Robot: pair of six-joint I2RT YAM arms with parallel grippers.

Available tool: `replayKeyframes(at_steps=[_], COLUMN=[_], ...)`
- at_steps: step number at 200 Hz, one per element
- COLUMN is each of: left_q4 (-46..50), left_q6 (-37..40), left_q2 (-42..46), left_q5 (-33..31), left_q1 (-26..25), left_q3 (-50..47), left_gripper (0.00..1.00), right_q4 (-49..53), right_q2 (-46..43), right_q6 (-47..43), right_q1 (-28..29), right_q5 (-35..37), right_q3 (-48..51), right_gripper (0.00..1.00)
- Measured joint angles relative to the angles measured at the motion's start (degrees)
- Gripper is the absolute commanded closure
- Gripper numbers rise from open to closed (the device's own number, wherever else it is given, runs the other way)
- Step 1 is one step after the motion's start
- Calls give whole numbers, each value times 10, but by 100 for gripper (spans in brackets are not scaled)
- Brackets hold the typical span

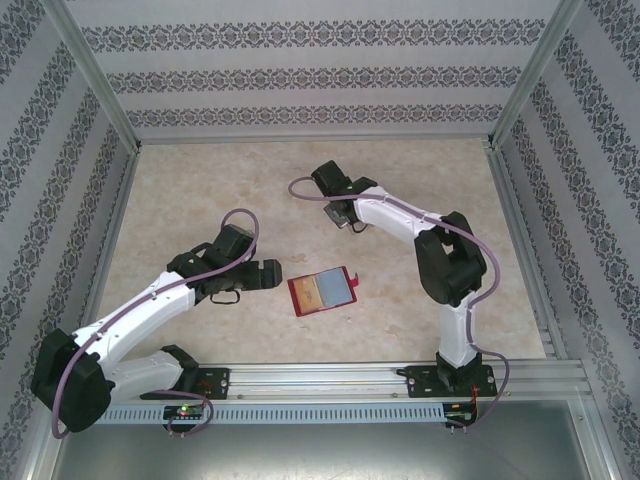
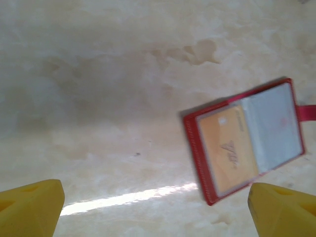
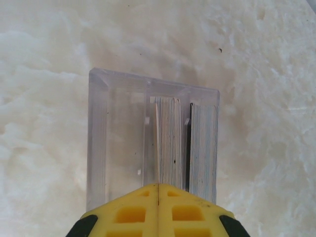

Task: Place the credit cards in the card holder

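— Where do our grippers stand?
— Our right gripper (image 3: 158, 190) is clenched, its yellow fingers pressed together over the near edge of the clear tray (image 3: 101, 148). We cannot tell whether a card is pinched between them. Our left gripper (image 2: 155, 200) hangs released, jaws wide.
— And the containers?
— In the tray, two stacks of credit cards (image 3: 169, 148) stand on edge, side by side. The card holder (image 1: 322, 291) lies open and flat just beside our left gripper, well apart from the right. An orange card (image 2: 227, 150) sits in one clear pocket, only bluish-grey plastic (image 2: 276, 123) in the other.
— Its direction?
— We see its long axis running left to right, slightly tilted. The snap tab (image 2: 307, 112) points right.
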State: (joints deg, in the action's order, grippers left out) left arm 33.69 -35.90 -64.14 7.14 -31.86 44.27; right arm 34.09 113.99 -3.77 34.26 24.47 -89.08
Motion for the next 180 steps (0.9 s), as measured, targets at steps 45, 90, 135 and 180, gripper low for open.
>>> replayKeyframes(at_steps=[45, 90, 135, 180], left_q4=[-31, -43, -47, -48], left_q6=[-1, -1, -1, -1], left_q2=[-5, -20, -20, -20], left_q5=[56, 92, 94, 93], left_q1=[0, 0, 0, 0], left_q3=[0, 0, -1, -5], left_gripper=[5, 6, 6, 6], right_q4=[0, -3, -8, -11], right_q2=[-49, -55, -44, 14], right_q6=[20, 32, 34, 23], right_q1=[-1, -12, -24, -15], right_q5=[-11, -36, -44, -20], right_q3=[24, 29, 28, 7], right_gripper=[100, 100, 100, 85])
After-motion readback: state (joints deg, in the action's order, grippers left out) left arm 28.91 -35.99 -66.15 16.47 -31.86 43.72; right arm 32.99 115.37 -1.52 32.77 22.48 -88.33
